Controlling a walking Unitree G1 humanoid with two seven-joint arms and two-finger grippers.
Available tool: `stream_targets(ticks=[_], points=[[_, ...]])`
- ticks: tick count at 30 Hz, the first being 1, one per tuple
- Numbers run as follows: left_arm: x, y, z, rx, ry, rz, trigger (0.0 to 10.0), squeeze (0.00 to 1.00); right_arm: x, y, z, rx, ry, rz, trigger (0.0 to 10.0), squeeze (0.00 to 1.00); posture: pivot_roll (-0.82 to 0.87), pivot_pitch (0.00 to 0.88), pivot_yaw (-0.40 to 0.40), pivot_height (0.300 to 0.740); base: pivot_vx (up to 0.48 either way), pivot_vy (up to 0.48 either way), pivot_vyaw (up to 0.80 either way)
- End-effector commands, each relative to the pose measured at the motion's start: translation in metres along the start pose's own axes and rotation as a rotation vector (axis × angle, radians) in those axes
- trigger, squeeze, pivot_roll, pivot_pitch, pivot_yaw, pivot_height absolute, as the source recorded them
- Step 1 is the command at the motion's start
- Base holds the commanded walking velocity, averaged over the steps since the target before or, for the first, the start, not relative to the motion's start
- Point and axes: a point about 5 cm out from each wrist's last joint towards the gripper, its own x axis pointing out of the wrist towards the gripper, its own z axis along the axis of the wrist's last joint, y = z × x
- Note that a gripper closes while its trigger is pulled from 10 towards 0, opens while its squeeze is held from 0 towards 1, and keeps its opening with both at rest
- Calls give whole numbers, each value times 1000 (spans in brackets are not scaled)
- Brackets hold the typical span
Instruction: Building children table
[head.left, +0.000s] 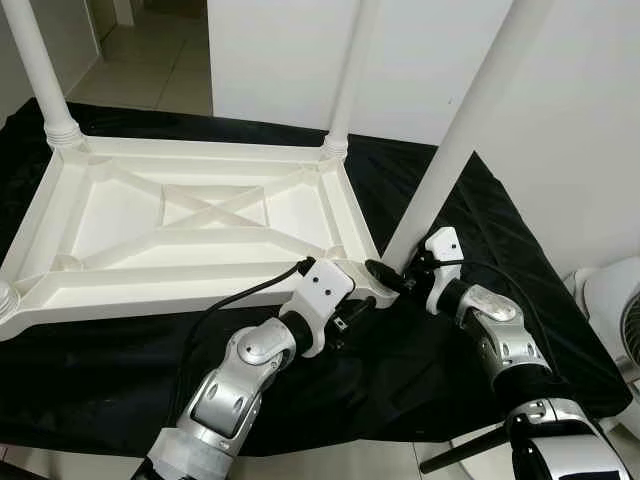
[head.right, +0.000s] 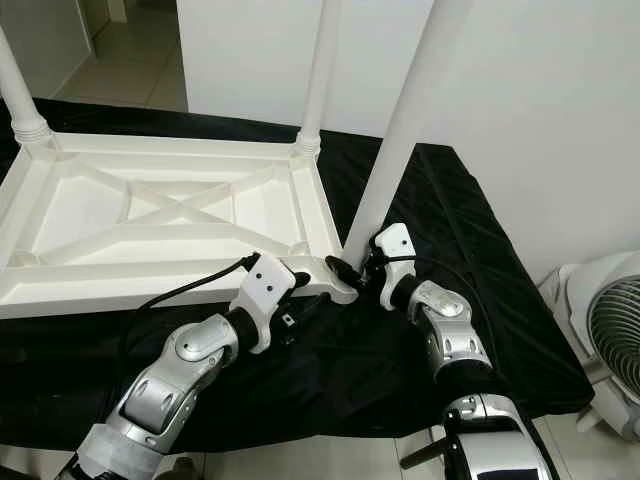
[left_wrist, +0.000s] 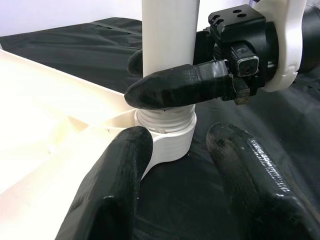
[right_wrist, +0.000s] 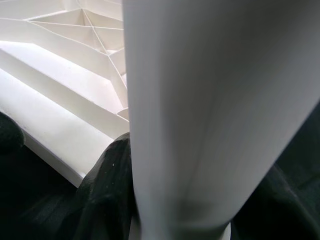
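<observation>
Two far legs are in, and our right end effector (head.left: 400, 283) holds the near right leg (head.left: 465, 130) in its socket (left_wrist: 167, 135) while our left end effector (left_wrist: 185, 175) waits wide beside it.

Table top (head.left: 190, 215): white moulded plastic, smooth, faint sheen. Leg (left_wrist: 167, 45): same plastic, ribbed collar at base. Cloth (head.left: 420, 350): black fabric, creased, slightly glossy. End effector fingers (left_wrist: 115, 190): matt black, finely textured.

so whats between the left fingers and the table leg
The right gripper, closed around the table leg just above the threaded socket, seen in the left wrist view.
</observation>
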Motion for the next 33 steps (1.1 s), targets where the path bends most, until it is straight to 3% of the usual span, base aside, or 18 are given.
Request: stream_targets(ticks=[1,3,4,9,15,16,22,23,25,27,30,33], points=[[2,-2,1,1,5,-18,10000,0,-4,0,-7,-25,40,17,0,0,166,0,-102,740,0,0,0],[4,0,2,4,2,-17,10000,0,-5,0,-8,-11,35,-4,0,0,167,0,-103,740,0,0,0],[4,2,2,5,0,-15,10000,0,-4,0,-8,19,15,-44,10000,0,168,0,-104,740,0,0,0],[5,4,4,6,-4,-12,10000,0,1,7,-10,68,-17,-117,10000,0,168,0,-102,740,0,0,0],[6,5,5,8,-8,-14,10000,0,5,13,-14,58,13,-157,10000,0,163,0,-101,740,0,0,0],[9,5,6,10,-14,-25,10000,0,9,20,-17,59,34,-287,10000,0,156,0,-89,740,0,0,0],[12,5,8,19,-20,-44,10000,0,12,24,-17,112,37,-489,10000,0,163,0,-86,740,0,0,0],[13,6,8,25,-22,-49,10000,0,12,25,-17,130,41,-573,10000,0,165,0,-84,740,0,0,0],[13,6,8,25,-22,-49,10000,0,12,25,-17,130,41,-573,10000,0,165,0,-84,740,0,0,0],[14,7,10,30,-27,-50,10000,0,11,26,-19,147,74,-752,10000,0,168,0,-85,740,0,0,0],[17,8,12,33,-35,-45,10000,0,12,30,-20,156,101,-841,10000,0,180,0,-94,740,0,0,0],[17,8,13,33,-40,-44,10000,0,15,32,-19,158,103,-847,10000,0,186,0,-99,740,0,0,0]])
